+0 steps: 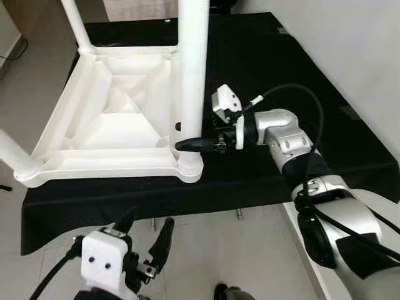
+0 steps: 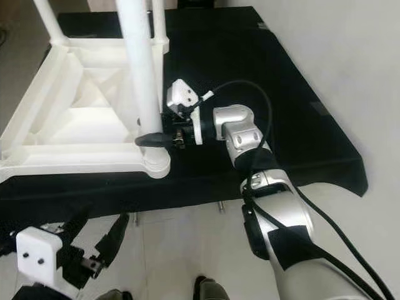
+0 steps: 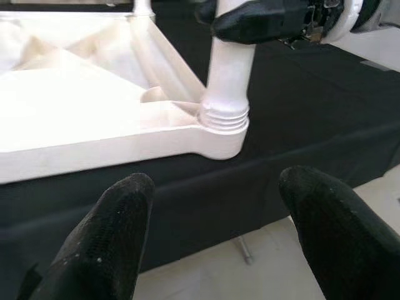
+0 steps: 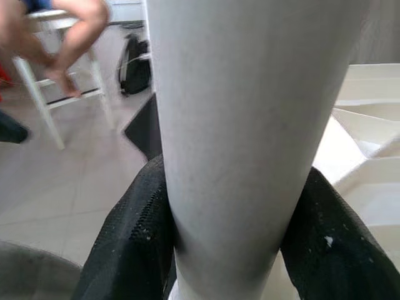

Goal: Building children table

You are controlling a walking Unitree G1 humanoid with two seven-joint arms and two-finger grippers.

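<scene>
A white plastic children's table (image 1: 106,119) lies upside down on a black-covered table (image 1: 300,62). Its near right leg (image 1: 190,69) stands upright in the corner socket (image 1: 189,165). My right gripper (image 1: 187,145) is shut on that leg just above the socket, and in the right wrist view the black fingers (image 4: 131,244) press on both sides of the white leg (image 4: 244,137). In front of the black table's front edge hangs my left gripper (image 1: 145,234), open and holding nothing. The left wrist view looks ahead at the socket (image 3: 224,128) between its fingertips (image 3: 119,219).
Other white legs rise at the far left corner (image 1: 76,25) and at the near left corner (image 1: 15,156). The black cloth (image 1: 187,194) hangs over the front edge above a tiled floor. A person's bare leg (image 4: 69,37) and a white chair show in the right wrist view.
</scene>
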